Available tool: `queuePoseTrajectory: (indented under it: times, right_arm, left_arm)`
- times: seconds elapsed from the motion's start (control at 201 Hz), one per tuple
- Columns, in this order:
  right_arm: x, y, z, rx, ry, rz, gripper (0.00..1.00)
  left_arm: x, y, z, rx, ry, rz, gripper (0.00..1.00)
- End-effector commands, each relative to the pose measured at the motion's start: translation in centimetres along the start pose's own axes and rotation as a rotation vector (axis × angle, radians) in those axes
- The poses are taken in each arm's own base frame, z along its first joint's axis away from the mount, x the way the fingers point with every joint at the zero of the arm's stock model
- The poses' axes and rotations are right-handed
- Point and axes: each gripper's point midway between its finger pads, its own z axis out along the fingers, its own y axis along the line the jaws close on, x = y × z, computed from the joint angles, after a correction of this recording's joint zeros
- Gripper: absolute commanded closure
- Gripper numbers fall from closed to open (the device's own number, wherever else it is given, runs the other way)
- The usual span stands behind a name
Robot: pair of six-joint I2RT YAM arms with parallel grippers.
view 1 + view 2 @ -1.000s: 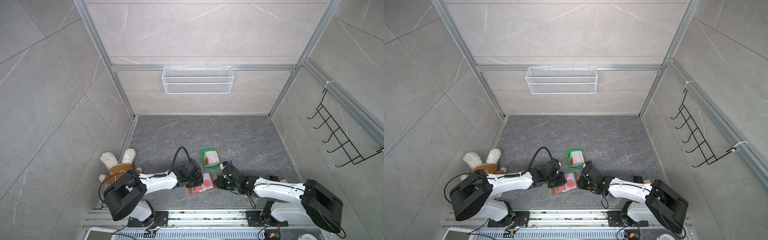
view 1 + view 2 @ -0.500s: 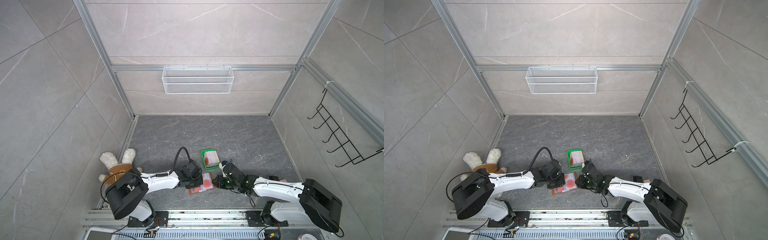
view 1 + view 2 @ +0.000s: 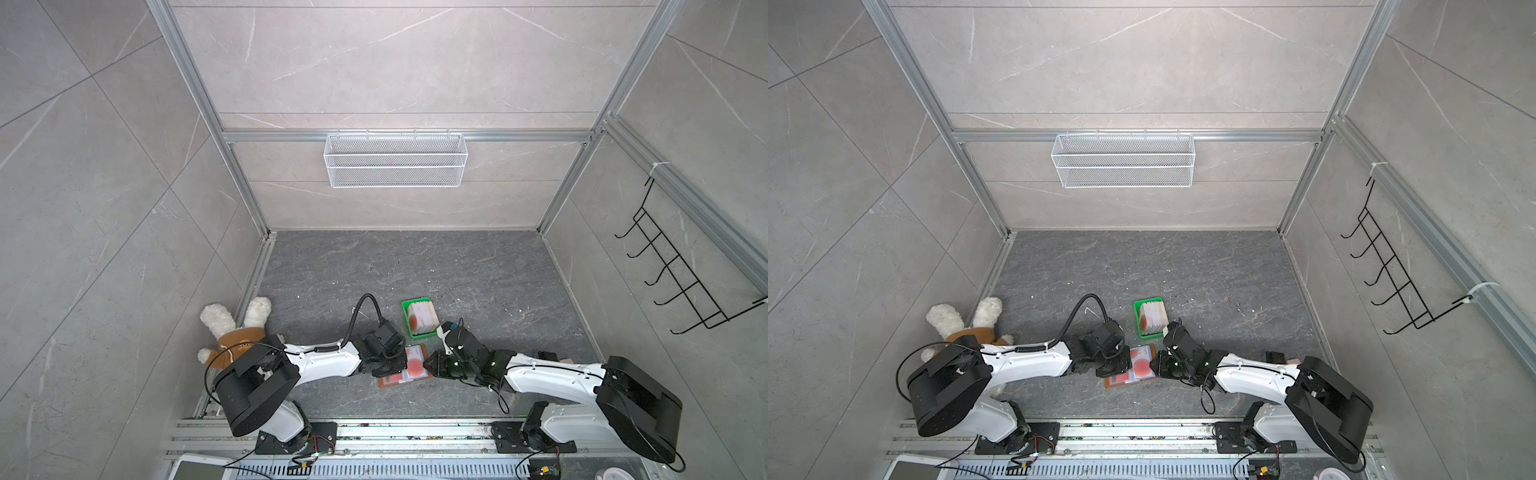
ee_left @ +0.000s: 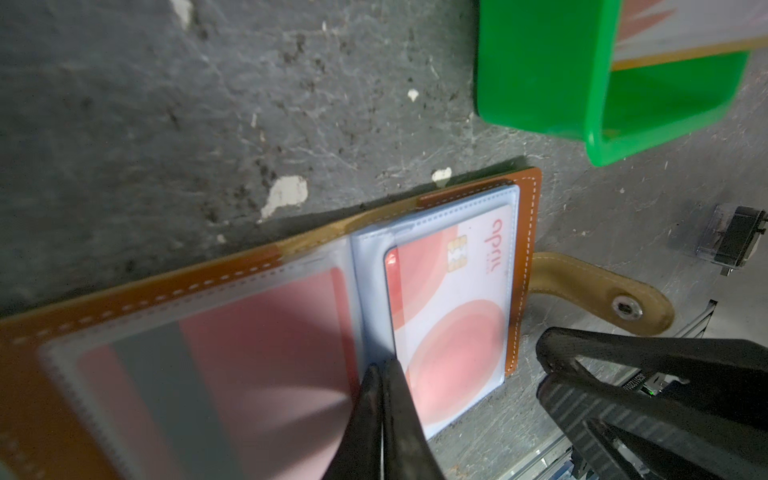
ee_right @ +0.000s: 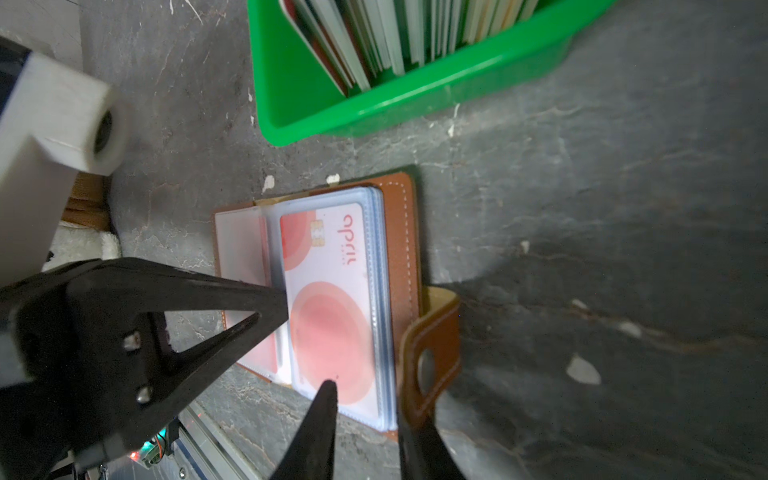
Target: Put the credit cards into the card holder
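Lying open near the scuffed grey surface's (image 3: pixel 415 266) front edge, the card holder (image 3: pixel 402 380) shows two sleeved cards. More credit cards (image 3: pixel 422 318) stand in the green tray (image 3: pixel 408 305) just behind. The left fingers (image 4: pixel 399 399) are pinched together at its sleeves, and the right fingers (image 5: pixel 320 415) straddle them, slightly parted. Tiled walls (image 3: pixel 83 208) surround it all.

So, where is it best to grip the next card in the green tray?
Probably the free upper edge of the end card, coming from above with the jaws across its two faces. The cards stand on edge, leaning and packed together in the tray, whose walls cover their lower parts.
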Motion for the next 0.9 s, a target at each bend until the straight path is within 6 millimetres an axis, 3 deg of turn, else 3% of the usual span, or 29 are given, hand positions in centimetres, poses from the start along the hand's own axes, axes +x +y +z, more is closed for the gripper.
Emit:
queuePoseTrajectory:
  times: [0.0,0.259,0.573,0.891]
  right_arm:
    - [-0.6,0.2,0.0,0.008,-0.009,-0.018,0.72]
    - [-0.5,0.1,0.0,0.007,-0.01,-0.022,0.71]
    - [-0.6,0.3,-0.3,-0.001,-0.014,-0.023,0.7]
    - [-0.6,0.6,-0.2,-0.016,-0.015,-0.026,0.67]
  left_arm:
    - [-0.4,-1.0,-0.9,0.017,-0.018,0.026,0.93]
    - [-0.8,-3.1,-2.4,0.095,-0.034,0.047,0.91]
    - [-0.6,-2.0,-0.8,0.037,-0.01,0.038,0.85]
    - [-0.4,-1.5,0.0,0.021,0.008,0.03,0.88]
